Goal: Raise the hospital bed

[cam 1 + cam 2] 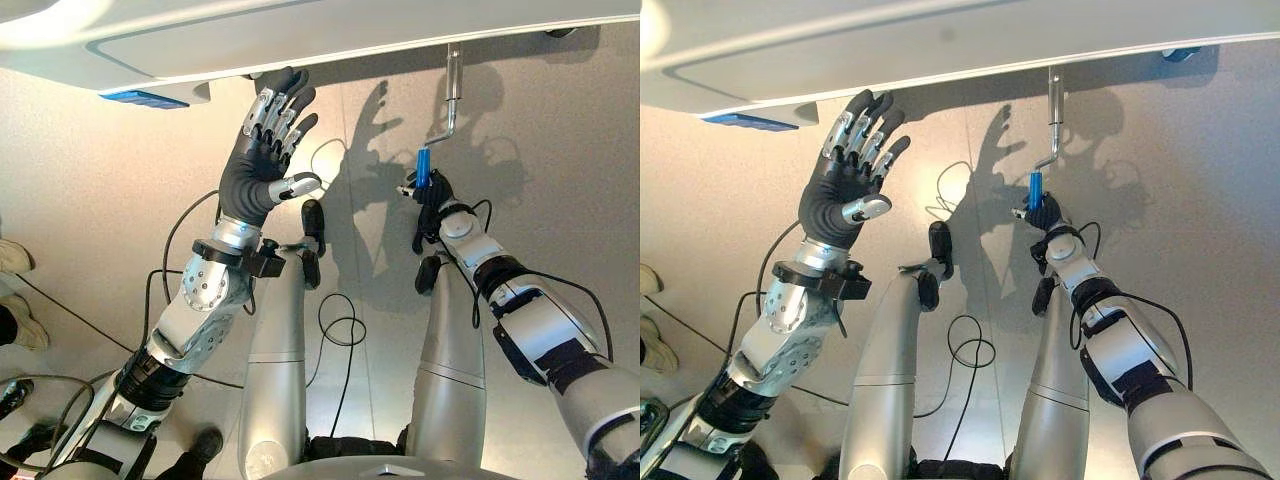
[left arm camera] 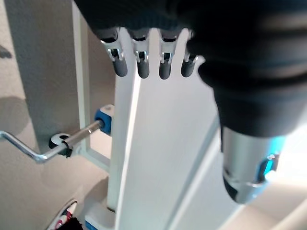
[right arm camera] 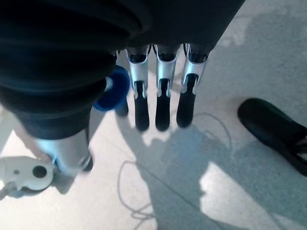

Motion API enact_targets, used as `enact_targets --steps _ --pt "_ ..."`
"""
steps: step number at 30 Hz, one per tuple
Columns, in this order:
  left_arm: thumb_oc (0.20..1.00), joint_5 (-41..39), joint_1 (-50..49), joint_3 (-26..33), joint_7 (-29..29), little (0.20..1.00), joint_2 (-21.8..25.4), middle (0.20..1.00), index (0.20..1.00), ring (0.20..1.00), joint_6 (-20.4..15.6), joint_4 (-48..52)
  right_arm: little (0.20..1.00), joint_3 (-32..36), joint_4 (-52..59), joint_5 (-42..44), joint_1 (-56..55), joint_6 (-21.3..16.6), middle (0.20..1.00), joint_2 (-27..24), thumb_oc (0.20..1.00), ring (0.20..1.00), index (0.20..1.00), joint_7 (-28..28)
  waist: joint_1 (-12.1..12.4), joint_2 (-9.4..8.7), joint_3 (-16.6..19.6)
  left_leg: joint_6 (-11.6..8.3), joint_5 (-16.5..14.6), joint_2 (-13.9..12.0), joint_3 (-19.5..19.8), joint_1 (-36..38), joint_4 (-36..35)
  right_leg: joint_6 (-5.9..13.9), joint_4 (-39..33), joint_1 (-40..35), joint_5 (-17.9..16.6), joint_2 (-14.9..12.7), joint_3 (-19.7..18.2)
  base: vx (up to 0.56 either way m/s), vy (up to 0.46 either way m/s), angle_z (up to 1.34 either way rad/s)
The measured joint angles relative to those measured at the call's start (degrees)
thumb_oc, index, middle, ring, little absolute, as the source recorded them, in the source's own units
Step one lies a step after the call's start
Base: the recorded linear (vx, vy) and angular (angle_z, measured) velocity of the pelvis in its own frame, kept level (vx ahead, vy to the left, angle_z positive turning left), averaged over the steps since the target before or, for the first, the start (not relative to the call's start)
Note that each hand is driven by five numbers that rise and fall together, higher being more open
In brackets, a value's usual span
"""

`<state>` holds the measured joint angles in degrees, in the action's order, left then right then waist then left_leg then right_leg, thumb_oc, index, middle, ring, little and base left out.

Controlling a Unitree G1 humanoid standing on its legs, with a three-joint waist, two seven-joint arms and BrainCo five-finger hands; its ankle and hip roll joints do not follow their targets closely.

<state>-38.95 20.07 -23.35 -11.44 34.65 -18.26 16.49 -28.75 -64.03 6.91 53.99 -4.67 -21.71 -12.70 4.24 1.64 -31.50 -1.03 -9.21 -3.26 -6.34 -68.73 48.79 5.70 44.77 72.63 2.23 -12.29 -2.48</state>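
The white hospital bed (image 1: 350, 30) spans the far edge of the view. A bent metal crank (image 1: 453, 90) hangs out from under it and ends in a blue grip (image 1: 423, 167). My right hand (image 1: 432, 205) is at the lower end of that grip. In the right wrist view the blue grip (image 3: 112, 88) lies between the thumb and the straight fingers (image 3: 162, 103), which are not curled round it. My left hand (image 1: 262, 150) is raised, open with spread fingers, close to the bed's edge and left of the crank. The left wrist view shows the crank (image 2: 43, 151) entering the bed frame at a blue collar (image 2: 103, 120).
A blue fitting (image 1: 145, 98) sits on the underside of the bed at the left. A person's light shoes (image 1: 12, 255) stand at the left edge of the floor, and a dark shoe (image 1: 205, 445) shows near the bottom. The floor is pale and smooth.
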Motion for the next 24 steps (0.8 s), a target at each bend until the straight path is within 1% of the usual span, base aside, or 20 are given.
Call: enact_targets --steps 1,5,6,7,8,9,10,12,13,15,16,18,19,22,24 --pt "1.0 0.0 -0.7 0.0 -0.4 1.0 0.0 1.0 1.0 1.0 0.1 -1.9 1.0 0.0 0.2 0.0 -0.3 0.0 1.0 0.0 1.0 1.0 1.0 -0.4 0.0 0.01 0.0 -0.01 0.0 0.0 0.0 0.0 0.0 -0.01 0.0 0.0 0.0 0.0 0.0 0.0 0.0 0.0" --pt "1.0 6.5 -4.9 1.4 -2.4 1.0 0.3 1.0 1.0 1.0 0.6 -13.6 1.0 1.9 0.9 1.1 -2.1 -0.6 1.0 -0.1 1.0 1.0 1.0 -1.7 -0.1 0.22 0.0 -0.08 -0.1 -0.1 0.0 0.1 0.1 -0.05 0.0 -0.1 0.0 0.1 0.0 -0.01 0.001 0.0" --pt "1.0 9.5 -5.7 1.8 -2.6 1.0 0.0 1.0 1.0 1.0 0.6 -21.8 1.0 3.3 0.9 1.9 -2.4 -1.2 1.0 -0.2 1.0 1.0 1.0 -1.9 -0.1 0.29 0.0 -0.09 -0.1 -0.2 0.0 0.5 0.1 -0.05 0.0 -0.5 0.0 0.2 0.0 0.0 0.0 0.0" --pt "1.0 9.6 -6.3 2.0 -3.0 1.0 -0.1 1.0 1.0 1.0 1.4 -25.0 1.0 3.5 0.9 2.4 -3.2 -1.4 1.0 -0.2 1.0 1.0 1.0 -2.1 -0.2 0.28 0.0 -0.09 0.0 -0.2 0.0 0.7 0.0 -0.06 -0.1 -0.7 0.0 0.2 0.1 -0.05 0.005 -0.01" --pt "1.0 10.9 -7.0 2.7 -3.6 1.0 -1.5 1.0 1.0 1.0 1.8 -32.7 1.0 4.3 0.8 3.6 -3.9 -1.9 1.0 -0.3 1.0 1.0 1.0 -2.2 -0.1 0.3 0.0 -0.1 0.0 -0.2 -0.1 1.4 -0.2 -0.05 -0.3 -1.4 0.0 0.2 0.1 0.0 0.0 0.0" --pt "1.0 11.4 -7.5 2.6 -3.8 1.0 -1.8 1.0 1.0 1.0 2.0 -35.7 1.0 4.6 0.6 4.2 -4.8 -2.1 1.0 -0.3 1.0 1.0 1.0 -2.1 -0.1 0.3 0.0 -0.08 0.0 -0.2 0.0 1.6 -0.3 -0.05 -0.4 -1.7 0.0 0.2 0.1 -0.05 0.004 -0.02" --pt "1.0 13.4 -7.6 2.5 -3.7 1.0 -3.0 1.0 1.0 1.0 2.5 -41.6 1.0 6.1 0.4 5.7 -5.5 -2.5 1.0 -0.3 1.0 1.0 1.0 -2.1 -0.1 0.3 0.0 -0.05 0.1 -0.3 -0.1 2.6 -0.9 0.12 -1.3 -2.7 -0.1 0.2 0.2 -0.05 0.006 -0.01" --pt "1.0 13.7 -9.0 2.4 -3.6 1.0 -4.4 1.0 1.0 1.0 2.8 -44.8 1.0 6.3 -0.3 6.9 -7.2 -2.9 1.0 -0.8 1.0 1.0 1.0 -2.1 -0.2 0.29 0.0 0.03 0.6 -0.2 -0.1 4.1 -2.3 0.24 -3.0 -4.3 -0.7 0.1 0.5 -0.07 0.007 -0.01" --pt "1.0 15.7 -8.4 2.8 -3.3 1.0 -6.8 1.0 1.0 1.0 2.0 -49.3 1.0 7.8 -0.9 7.9 -8.3 -3.1 1.0 -0.7 1.0 1.0 1.0 -2.0 -0.1 0.3 0.0 0.13 1.2 -0.1 -0.5 5.6 -3.9 0.26 -4.8 -5.9 -1.3 0.1 0.5 -0.03 -0.002 -0.04" --pt "1.0 16.7 -8.1 2.5 -3.2 1.0 -8.9 1.0 1.0 1.0 2.4 -53.4 1.0 8.5 -1.4 8.7 -9.1 -3.6 1.0 -0.6 1.0 1.0 1.0 -2.1 -0.4 0.32 0.0 0.3 1.6 0.0 -0.6 7.6 -5.7 0.39 -7.1 -8.1 -2.2 0.1 0.8 -0.05 -0.031 -0.07" --pt "1.0 18.5 -7.9 2.5 -2.7 1.0 -11.4 1.0 1.0 1.0 2.1 -57.7 1.0 9.3 -2.7 9.4 -10.5 -4.3 1.0 -0.8 1.0 1.0 1.0 -2.1 -0.5 0.32 0.1 0.25 1.8 0.0 -0.7 9.6 -6.9 0.42 -8.8 -10.4 -2.8 0.0 1.3 -0.05 -0.047 -0.06" --pt "1.0 18.9 -7.2 3.2 -2.6 1.0 -14.3 1.0 1.0 1.0 2.3 -63.1 1.0 10.5 -4.9 9.8 -12.3 -4.6 1.0 -0.9 1.0 1.0 1.0 -2.2 -0.6 0.36 0.1 0.33 2.2 0.1 -0.6 12.5 -8.6 0.52 -10.5 -13.6 -3.0 -0.1 1.8 -0.01 -0.021 0.02" --pt "1.0 20.0 -6.4 3.9 -2.1 1.0 -15.7 1.0 1.0 1.0 2.5 -67.2 1.0 11.4 -6.5 10.1 -13.6 -4.7 1.0 -1.0 1.0 1.0 1.0 -2.1 -0.3 0.32 0.2 0.35 2.4 0.2 -0.5 15.2 -10.1 0.51 -11.8 -16.2 -3.0 -0.1 2.3 -0.08 -0.048 0.07" --pt "1.0 21.4 -6.2 4.3 -1.3 1.0 -15.9 1.0 1.0 1.0 2.9 -71.4 1.0 12.9 -8.5 10.2 -17.3 -4.8 1.0 -1.4 1.0 1.0 1.0 -2.1 -0.7 0.32 0.3 -0.01 3.6 0.5 -0.2 19.9 -13.4 0.34 -14.3 -21.0 -3.9 -0.2 3.3 -0.04 -0.053 0.07" --pt "1.0 22.5 -6.7 5.0 -0.8 1.0 -15.9 1.0 1.0 1.0 3.6 -73.2 1.0 13.4 -8.8 10.2 -19.4 -4.8 1.0 -1.7 1.0 1.0 1.0 -2.2 -1.2 0.29 0.4 -0.22 3.6 0.4 0.3 23.2 -15.1 -0.15 -15.9 -24.6 -3.6 -0.1 4.1 0.02 -0.068 0.06"
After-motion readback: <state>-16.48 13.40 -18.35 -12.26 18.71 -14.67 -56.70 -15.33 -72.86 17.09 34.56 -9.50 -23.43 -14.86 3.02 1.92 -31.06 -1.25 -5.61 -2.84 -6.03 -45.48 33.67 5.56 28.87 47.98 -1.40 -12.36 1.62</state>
